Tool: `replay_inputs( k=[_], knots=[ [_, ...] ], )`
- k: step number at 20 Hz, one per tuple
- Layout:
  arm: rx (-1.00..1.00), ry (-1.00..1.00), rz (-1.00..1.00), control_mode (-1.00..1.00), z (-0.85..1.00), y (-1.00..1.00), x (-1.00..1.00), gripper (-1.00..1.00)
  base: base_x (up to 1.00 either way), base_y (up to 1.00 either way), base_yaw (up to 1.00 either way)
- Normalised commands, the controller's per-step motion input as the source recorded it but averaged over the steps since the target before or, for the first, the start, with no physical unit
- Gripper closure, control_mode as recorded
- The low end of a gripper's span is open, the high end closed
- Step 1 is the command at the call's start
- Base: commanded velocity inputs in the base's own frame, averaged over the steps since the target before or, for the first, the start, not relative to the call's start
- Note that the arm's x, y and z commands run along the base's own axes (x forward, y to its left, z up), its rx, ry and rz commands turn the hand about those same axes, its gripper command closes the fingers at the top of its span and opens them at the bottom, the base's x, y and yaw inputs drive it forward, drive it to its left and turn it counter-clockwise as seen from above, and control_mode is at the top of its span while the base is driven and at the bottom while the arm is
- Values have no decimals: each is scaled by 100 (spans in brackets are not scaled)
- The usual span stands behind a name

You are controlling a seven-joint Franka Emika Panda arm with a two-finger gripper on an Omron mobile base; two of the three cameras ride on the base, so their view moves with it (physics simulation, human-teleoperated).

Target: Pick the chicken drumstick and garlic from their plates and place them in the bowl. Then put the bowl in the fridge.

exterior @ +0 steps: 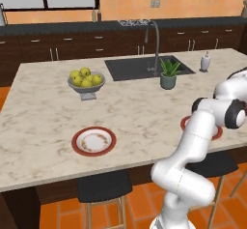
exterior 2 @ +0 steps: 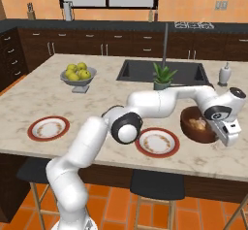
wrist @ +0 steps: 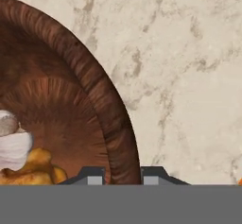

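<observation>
With end effector (wrist: 123, 178) clamping bowl (wrist: 101, 90) rim.

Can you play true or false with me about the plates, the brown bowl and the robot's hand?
1. Both plates still have food on them. False: the plate on the left and the plate near the bowl are both bare.
2. The garlic and the chicken drumstick are inside the bowl. True.
3. The gripper is shut on the bowl's rim. True: its fingertips sit on either side of the rim.
4. The bowl is in the sink. False: it stands on the marble counter, beside a plate.
5. The grey fruit bowl is filled with red apples. False: it holds yellow-green fruit.
</observation>
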Motion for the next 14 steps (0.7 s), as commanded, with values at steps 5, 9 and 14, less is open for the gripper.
replay_inputs(
  k=[5, 9, 14],
  knots=[
    [-12, -7, 5, -100, 91, 74, -97, 100, 0, 0, 0],
    [-16, 1, 17, -100, 67, 100, -56, 100, 0, 0, 0],
    [-13, -2, 8, -100, 42, 100, -42, 100, 0, 0, 0]
  ],
)
